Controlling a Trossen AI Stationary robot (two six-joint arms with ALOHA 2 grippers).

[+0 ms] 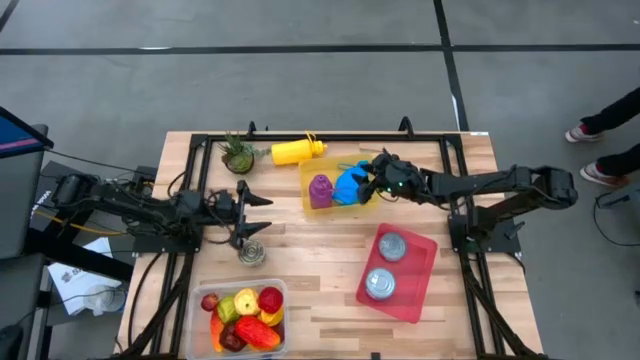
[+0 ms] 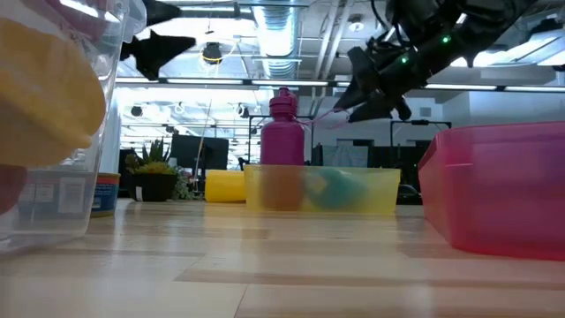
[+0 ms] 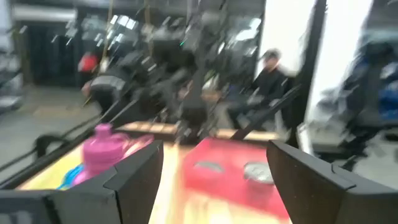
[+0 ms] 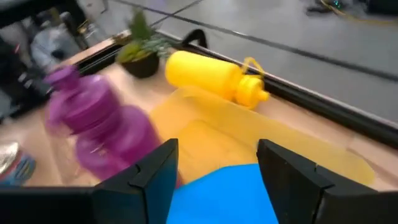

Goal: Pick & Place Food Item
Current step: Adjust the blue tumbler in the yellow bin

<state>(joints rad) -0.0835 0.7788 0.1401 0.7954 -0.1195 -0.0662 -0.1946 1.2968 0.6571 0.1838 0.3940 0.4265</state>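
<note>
High view: a wooden worktop (image 1: pixel 320 290) with a yellow bin (image 1: pixel 310 200) as the landmark. Inside the bin sit a purple bottle (image 1: pixel 320 190) and a blue item (image 1: pixel 350 185). The right end effector (image 1: pixel 372 180) hangs over the blue item, fingers spread, grasping nothing. Well left of the bin, the left end effector (image 1: pixel 252 213) hovers released above a tin (image 1: pixel 252 254). The blue item looks light and smooth, perhaps slippery; grip across its middle.

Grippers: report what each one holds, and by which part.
Nothing is held. The left gripper is open and empty above the table. The right gripper hangs open over the blue item in the yellow bin.
</note>
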